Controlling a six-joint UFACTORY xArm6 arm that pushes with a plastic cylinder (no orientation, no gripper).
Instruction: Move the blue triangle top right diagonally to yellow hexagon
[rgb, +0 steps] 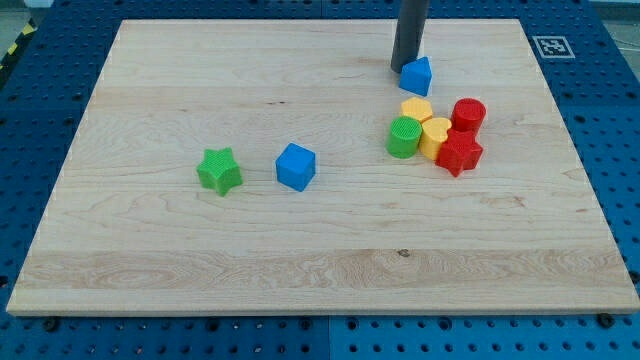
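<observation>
The blue triangle (417, 76) lies near the view's top, right of centre. My tip (400, 68) is at its upper left side, touching or nearly touching it. The yellow hexagon (416, 110) lies just below the blue triangle, with a small gap between them. It is at the top of a tight cluster of blocks.
The cluster also holds a green cylinder (404, 137), a yellow heart-like block (436, 137), a red cylinder (468, 115) and a red star (459, 153). A blue cube (296, 166) and a green star (220, 171) lie left of centre. The wooden board (200, 270) rests on a blue pegboard table.
</observation>
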